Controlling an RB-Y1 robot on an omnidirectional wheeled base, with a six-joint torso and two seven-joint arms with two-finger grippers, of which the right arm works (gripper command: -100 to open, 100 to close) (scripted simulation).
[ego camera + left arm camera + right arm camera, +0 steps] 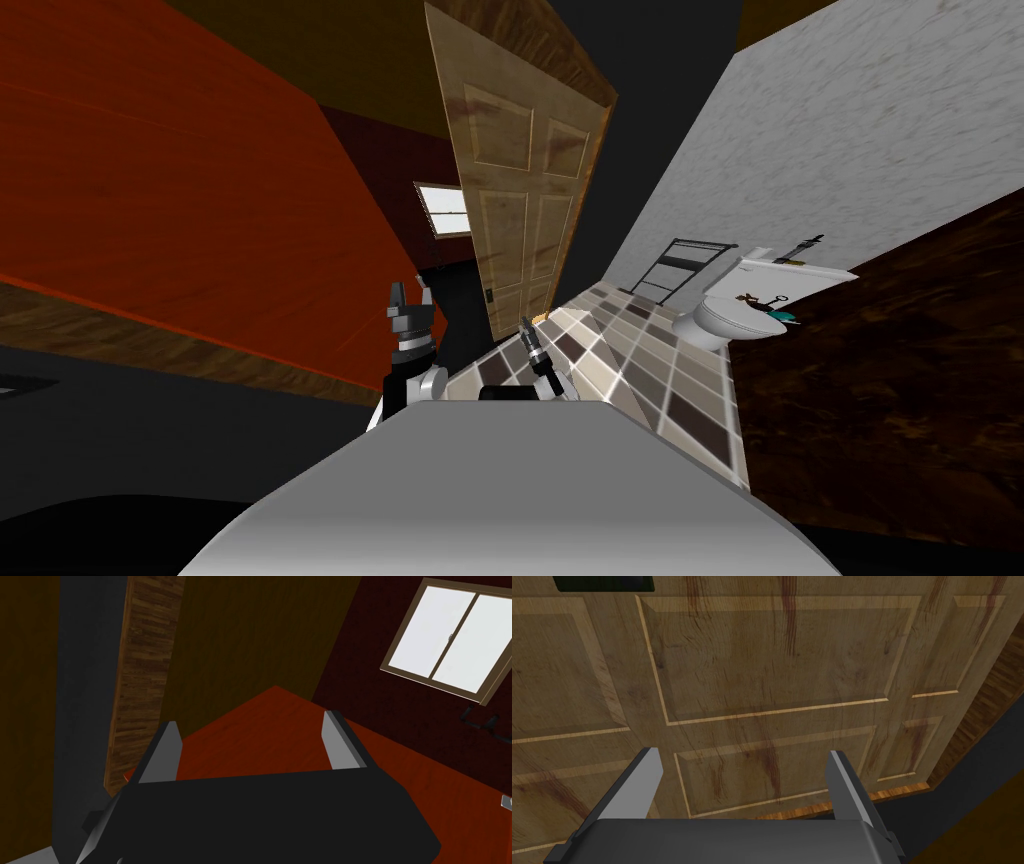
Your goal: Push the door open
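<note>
Wooden, panelled and rigid, the door [520,190] stands ajar just ahead of the robot and should swing without much force if the right gripper [743,752], fingers spread and empty, presses a flat panel far from the hinges.

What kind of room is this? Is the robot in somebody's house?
Probably a bathroom in a house. A white toilet stands on a checkered tile floor, and a panelled wooden door is right ahead.
</note>
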